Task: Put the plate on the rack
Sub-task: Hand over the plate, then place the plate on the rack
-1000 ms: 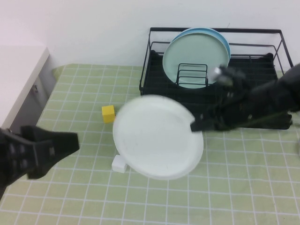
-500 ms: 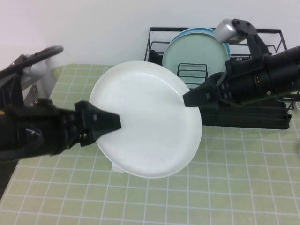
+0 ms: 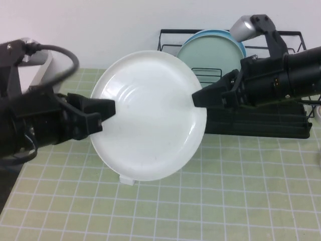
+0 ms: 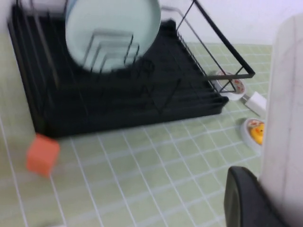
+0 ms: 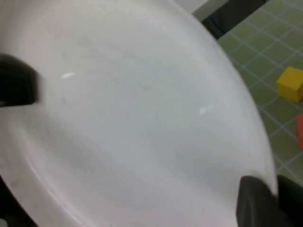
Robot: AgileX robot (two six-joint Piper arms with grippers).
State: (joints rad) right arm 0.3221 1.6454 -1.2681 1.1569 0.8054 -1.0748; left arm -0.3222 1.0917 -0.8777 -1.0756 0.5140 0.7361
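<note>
The white plate (image 3: 150,125) is in the air above the table, tilted with its face towards the high camera. My right gripper (image 3: 198,99) is shut on its right rim, as the right wrist view (image 5: 277,194) shows, with the plate (image 5: 132,118) filling that view. My left gripper (image 3: 106,114) is at the plate's left rim. In the left wrist view one of its fingers (image 4: 246,203) lies against the plate (image 4: 284,94), which hides the other. The black wire rack (image 3: 261,125) stands at the back right, also in the left wrist view (image 4: 118,104).
A mint-green plate (image 3: 210,55) stands upright in the rack with a blue plate (image 3: 242,44) behind it. A white block (image 3: 125,179) lies under the held plate. A yellow cube (image 5: 291,84), an orange cube (image 4: 42,153) and small round items (image 4: 255,132) lie on the green checked cloth.
The right gripper lifted the white plate off the table and tilted it up. The left arm came in from the lower left, and its gripper now sits on the plate's left rim.
</note>
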